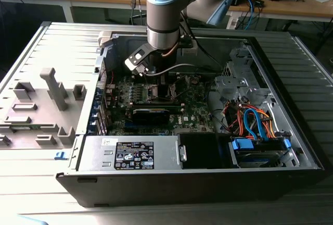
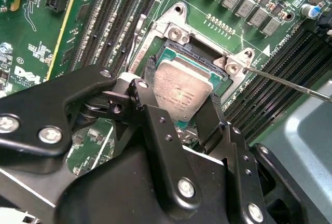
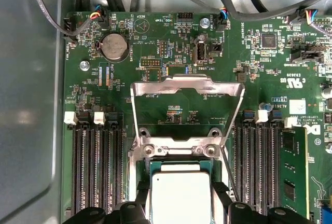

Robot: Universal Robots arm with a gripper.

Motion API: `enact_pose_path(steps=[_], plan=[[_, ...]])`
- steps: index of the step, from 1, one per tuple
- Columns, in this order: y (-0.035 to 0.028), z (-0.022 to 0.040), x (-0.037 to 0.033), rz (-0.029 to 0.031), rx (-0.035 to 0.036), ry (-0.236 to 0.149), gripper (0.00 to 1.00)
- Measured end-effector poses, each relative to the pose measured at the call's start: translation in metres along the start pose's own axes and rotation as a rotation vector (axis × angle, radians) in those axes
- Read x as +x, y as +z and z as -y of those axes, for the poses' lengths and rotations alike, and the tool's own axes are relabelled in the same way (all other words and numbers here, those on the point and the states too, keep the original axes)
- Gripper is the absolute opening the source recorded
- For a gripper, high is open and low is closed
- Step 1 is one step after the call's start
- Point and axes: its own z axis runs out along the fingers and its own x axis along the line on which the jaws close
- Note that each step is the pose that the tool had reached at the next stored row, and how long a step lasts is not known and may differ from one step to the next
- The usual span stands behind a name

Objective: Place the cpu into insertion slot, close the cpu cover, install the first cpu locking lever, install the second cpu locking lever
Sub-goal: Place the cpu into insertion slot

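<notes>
One flat, square, silvery-grey cpu (image 2: 182,92)

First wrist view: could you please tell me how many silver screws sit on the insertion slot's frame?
2: the first screw and the second screw, one at each foot of the open cpu cover; others may be hidden.

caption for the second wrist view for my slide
Pincer grips the cpu by two opposite edges right at the insertion slot on the green board.
</notes>
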Motion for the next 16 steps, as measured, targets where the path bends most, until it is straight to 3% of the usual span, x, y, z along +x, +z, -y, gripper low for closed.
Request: enact_pose_path(steps=[1,2,3,6,9,16], plan=[[0.0001,-0.0001,0.0,0.0003,-0.0006,0.0,0.55],[0.0007,-0.0002,0.0004,-0.0016,-0.001,0.0,0.61],[0.0001,0.0,0.0001,0.0001,-0.0001,0.0,0.68],[0.0001,0.0,0.0001,0.0004,-0.0001,0.0,0.68],[-0.0041,0.0,0.0,0.0003,-0.0004,0.0,0.68],[-0.0042,-0.0001,0.0,0.0002,-0.0007,-0.01,0.68]])
